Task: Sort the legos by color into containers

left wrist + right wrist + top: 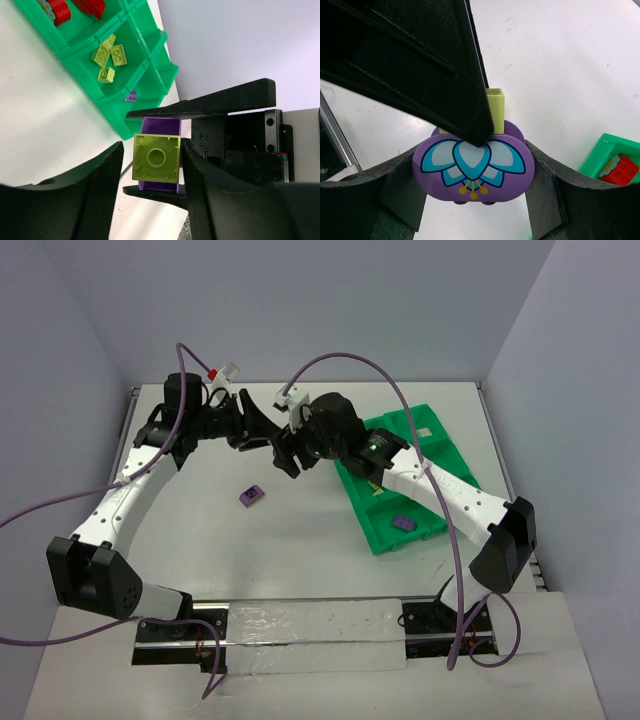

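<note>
The right gripper [475, 167] was found clamped on a purple flower-printed plastic piece [492, 175] joined to a yellow-green square plastic brick [156, 159]. The left gripper [151, 150] was narrowed around that brick; firm hold could not be determined. A small purple brick [251, 496] was noted loose on the white table [300, 540], left of the bright green plastic tray [380, 532]

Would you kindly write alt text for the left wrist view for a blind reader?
The left gripper is closing around a yellow-green brick stuck to a purple brick clamped by the right gripper. Behind, a green tray holds red bricks, yellow-green bricks and a loose purple brick.
</note>
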`<action>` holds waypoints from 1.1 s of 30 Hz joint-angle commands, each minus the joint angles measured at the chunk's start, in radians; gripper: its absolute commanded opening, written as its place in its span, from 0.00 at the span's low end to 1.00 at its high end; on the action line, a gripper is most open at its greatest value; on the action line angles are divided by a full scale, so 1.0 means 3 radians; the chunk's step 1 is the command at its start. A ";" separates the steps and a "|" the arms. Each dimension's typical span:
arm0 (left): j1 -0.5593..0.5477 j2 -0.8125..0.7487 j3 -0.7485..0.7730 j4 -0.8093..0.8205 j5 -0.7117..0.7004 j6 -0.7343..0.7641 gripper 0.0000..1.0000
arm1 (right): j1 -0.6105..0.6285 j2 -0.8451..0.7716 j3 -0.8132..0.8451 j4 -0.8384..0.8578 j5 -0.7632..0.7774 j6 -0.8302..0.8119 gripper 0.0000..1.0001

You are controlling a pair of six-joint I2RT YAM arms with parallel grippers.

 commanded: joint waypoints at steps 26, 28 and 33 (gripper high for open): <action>0.0141 -0.0233 0.0041 0.0019 -0.0542 -0.0018 0.00 | -0.0222 -0.0506 -0.0668 -0.0061 0.0041 0.0064 0.00; 0.0141 -0.0218 0.0033 0.0032 -0.0522 -0.0022 0.00 | -0.0233 -0.0541 -0.0730 -0.0069 0.0119 0.0094 0.00; 0.0141 -0.0217 -0.0019 -0.0056 -0.0558 0.0051 0.00 | -0.0692 -0.0600 -0.0883 -0.0241 0.0343 0.0434 0.00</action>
